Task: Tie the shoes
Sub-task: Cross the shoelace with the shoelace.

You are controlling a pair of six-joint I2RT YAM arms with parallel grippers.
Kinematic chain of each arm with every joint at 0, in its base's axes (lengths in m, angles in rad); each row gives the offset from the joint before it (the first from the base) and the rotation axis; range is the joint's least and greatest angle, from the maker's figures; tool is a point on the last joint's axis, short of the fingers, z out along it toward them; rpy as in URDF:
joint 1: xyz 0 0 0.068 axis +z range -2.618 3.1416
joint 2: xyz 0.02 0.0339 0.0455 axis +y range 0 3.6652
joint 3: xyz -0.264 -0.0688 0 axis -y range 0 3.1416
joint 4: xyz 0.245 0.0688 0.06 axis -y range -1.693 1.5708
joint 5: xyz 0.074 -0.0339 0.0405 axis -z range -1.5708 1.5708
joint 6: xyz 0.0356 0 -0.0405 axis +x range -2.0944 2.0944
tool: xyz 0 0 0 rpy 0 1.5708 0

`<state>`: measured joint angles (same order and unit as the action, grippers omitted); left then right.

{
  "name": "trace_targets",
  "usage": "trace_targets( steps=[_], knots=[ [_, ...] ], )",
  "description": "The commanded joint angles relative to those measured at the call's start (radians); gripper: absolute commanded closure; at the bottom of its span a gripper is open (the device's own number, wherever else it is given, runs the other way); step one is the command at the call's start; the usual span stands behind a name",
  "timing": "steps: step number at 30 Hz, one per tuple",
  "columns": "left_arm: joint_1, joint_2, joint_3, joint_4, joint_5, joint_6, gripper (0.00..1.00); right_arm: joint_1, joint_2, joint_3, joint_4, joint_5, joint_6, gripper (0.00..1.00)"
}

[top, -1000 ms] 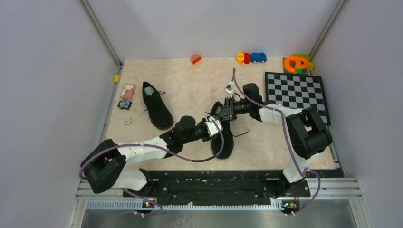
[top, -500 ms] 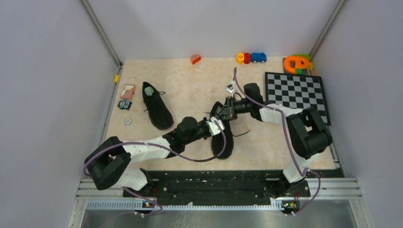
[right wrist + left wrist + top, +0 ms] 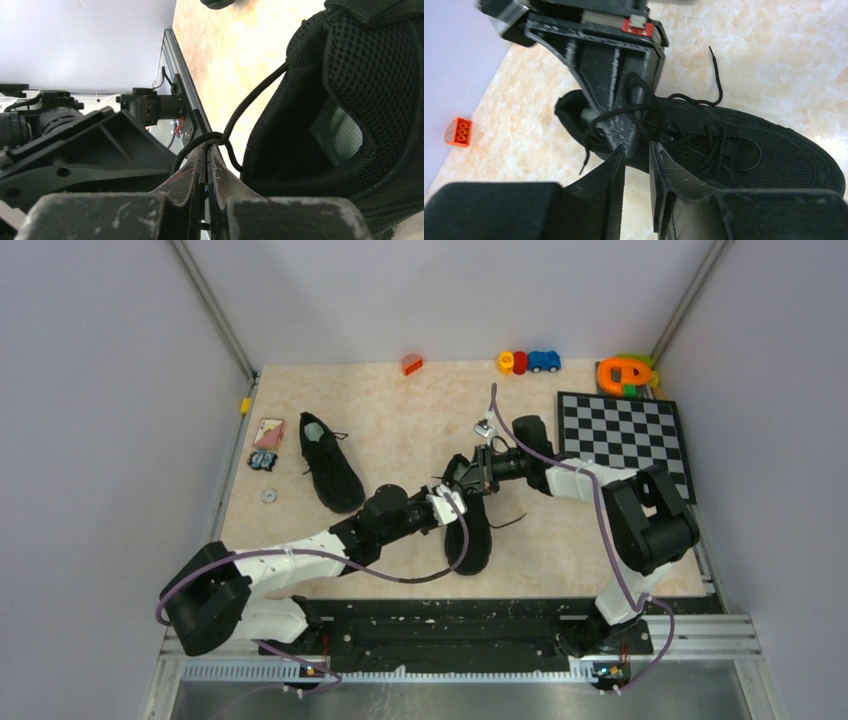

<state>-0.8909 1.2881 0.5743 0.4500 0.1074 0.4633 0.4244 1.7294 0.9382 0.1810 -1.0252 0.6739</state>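
Two black shoes lie on the table: one at the left [image 3: 330, 468], one in the middle [image 3: 470, 530] between the arms. My right gripper [image 3: 468, 476] [image 3: 206, 149] is shut on a thin black lace [image 3: 250, 100] of the middle shoe [image 3: 350, 100], right beside its heel opening. The lace loops over the closed tips. My left gripper [image 3: 447, 504] [image 3: 637, 150] sits just in front of those tips, over the shoe's edge. Its jaws stand a little apart, with the shoe's side and some table showing between them. More lace [image 3: 714, 75] trails loose over the tongue.
A checkerboard [image 3: 625, 435] lies at the right. Small toys line the back edge: an orange brick [image 3: 412, 364] [image 3: 458, 131], a yellow, red and blue row [image 3: 528, 362], an orange and green piece [image 3: 625, 373]. A card [image 3: 268, 432] and a washer [image 3: 269, 496] lie left of the left shoe.
My left arm's elbow has swung left and its gripper has edged slightly back towards the left. The right gripper keeps hold of the lace in the same place.
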Motion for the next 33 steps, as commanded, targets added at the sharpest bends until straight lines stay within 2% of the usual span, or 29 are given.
trace_targets(
  steps=[1,6,10,17,33],
  knots=[
    [0.006,-0.088,0.001,0.009,-0.022,-0.032,0.72,0.004,-0.040,0.041,-0.008,-0.026,-0.020,1.00],
    [0.006,-0.071,0.020,0.028,-0.025,-0.022,0.73,0.004,-0.047,0.044,-0.012,-0.022,-0.016,1.00],
    [0.006,-0.037,0.037,0.034,0.029,0.009,0.67,0.004,-0.052,0.046,-0.018,-0.022,-0.017,1.00],
    [0.006,-0.001,0.046,0.074,0.035,0.024,0.66,0.004,-0.055,0.047,-0.024,-0.022,-0.018,1.00],
    [0.006,0.021,0.068,0.034,0.103,0.042,0.63,0.004,-0.049,0.047,-0.025,-0.024,-0.022,1.00]
  ],
)
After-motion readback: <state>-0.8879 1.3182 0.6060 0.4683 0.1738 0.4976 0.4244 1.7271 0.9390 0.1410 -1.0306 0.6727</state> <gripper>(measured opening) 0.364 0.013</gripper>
